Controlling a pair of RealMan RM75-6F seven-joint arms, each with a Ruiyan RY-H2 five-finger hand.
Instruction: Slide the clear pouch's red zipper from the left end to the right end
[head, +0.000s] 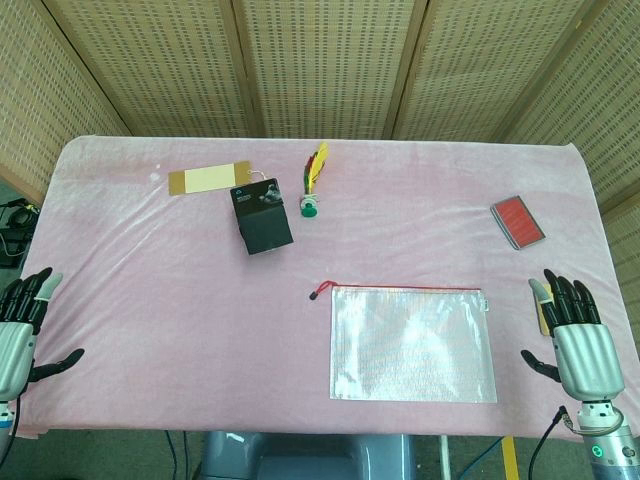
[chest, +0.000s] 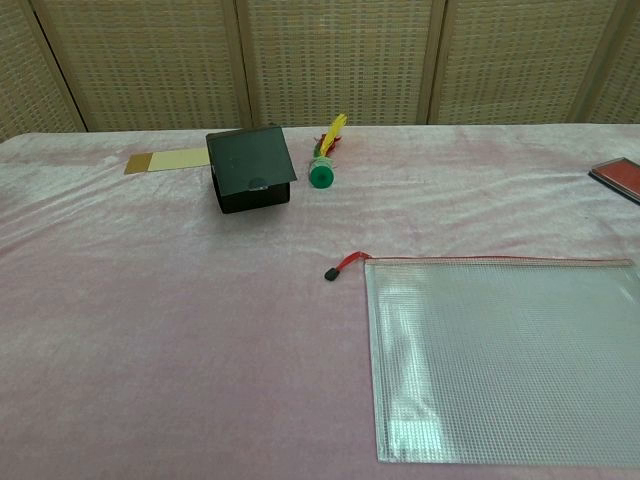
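Observation:
The clear pouch (head: 412, 343) (chest: 505, 360) lies flat on the pink cloth, near the front right of centre. Its red zipper strip (head: 405, 288) (chest: 498, 260) runs along the far edge. The zipper pull (head: 322, 291) (chest: 341, 266), red with a black tip, sticks out past the pouch's left end. My left hand (head: 22, 325) hovers at the front left corner, open, far from the pouch. To the right of the pouch, my right hand (head: 574, 335) is open with fingers spread and nothing in it. Neither hand shows in the chest view.
A black box (head: 262, 217) (chest: 250, 167) stands at the back left of centre, with a tan card (head: 207, 179) (chest: 167, 160) beyond it. A green-based shuttlecock with yellow and red feathers (head: 312, 186) (chest: 325, 155) lies beside the box. A red case (head: 517, 221) (chest: 616, 176) sits at the right.

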